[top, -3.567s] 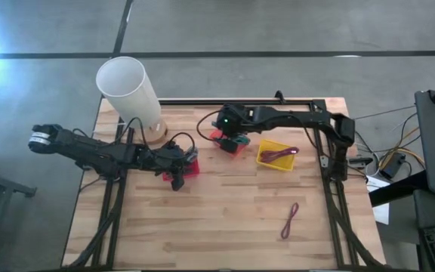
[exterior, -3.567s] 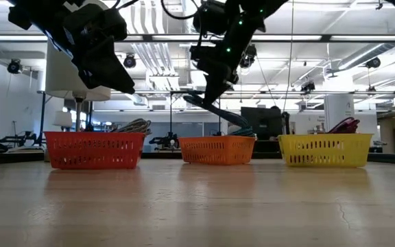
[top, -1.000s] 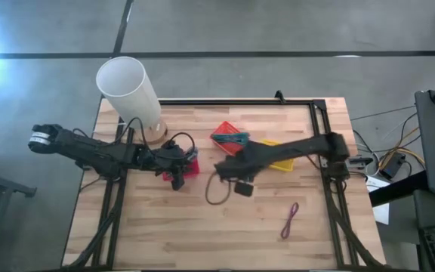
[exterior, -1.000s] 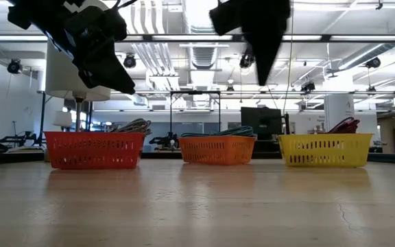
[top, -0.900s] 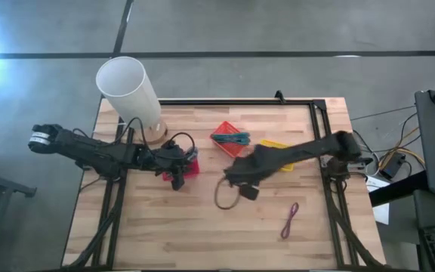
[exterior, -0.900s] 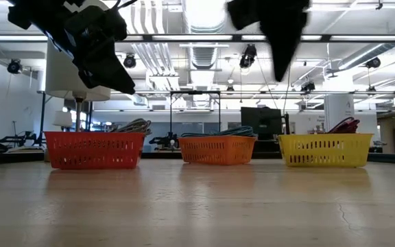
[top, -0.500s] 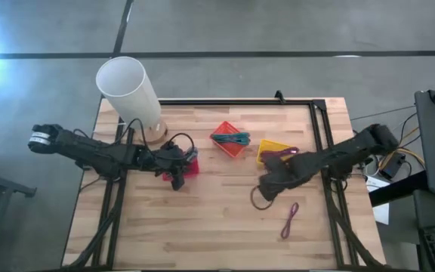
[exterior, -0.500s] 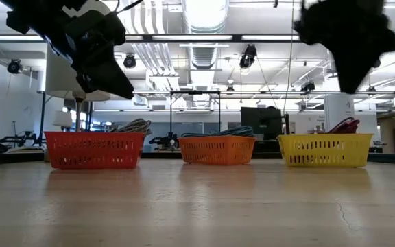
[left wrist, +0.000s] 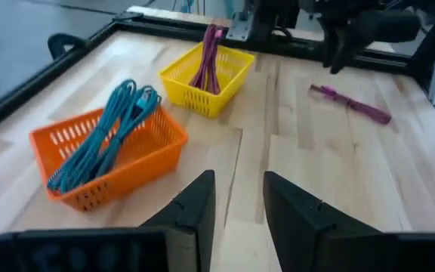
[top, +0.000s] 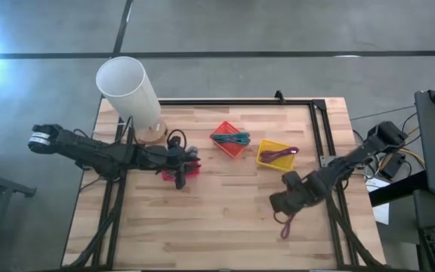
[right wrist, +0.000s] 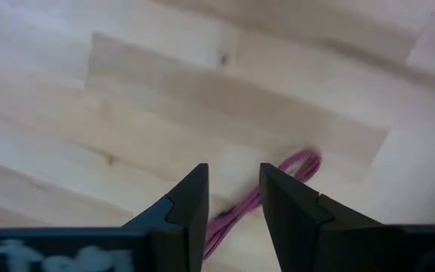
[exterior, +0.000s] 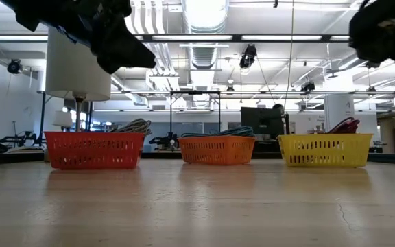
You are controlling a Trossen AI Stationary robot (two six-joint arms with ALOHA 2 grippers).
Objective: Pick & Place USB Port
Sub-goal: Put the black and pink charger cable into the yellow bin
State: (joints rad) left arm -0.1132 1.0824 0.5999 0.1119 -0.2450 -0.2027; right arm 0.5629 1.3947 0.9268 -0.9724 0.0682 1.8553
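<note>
Three baskets sit along the far half of the wooden table (top: 225, 227). The orange basket (top: 230, 140) in the middle holds coiled teal cables (left wrist: 100, 143); just right of it, the yellow basket (top: 276, 155) holds purple cables (left wrist: 208, 53); left of it, the red basket (exterior: 94, 149) holds dark cables. The right gripper (right wrist: 232, 200) hovers over the loose purple cable (top: 288, 221), fingers slightly apart, holding nothing. That cable lies well nearer than the yellow basket, its long axis running near-to-far, slightly slanted. The left gripper (left wrist: 236, 208) hangs over the red basket, slightly parted and empty.
</note>
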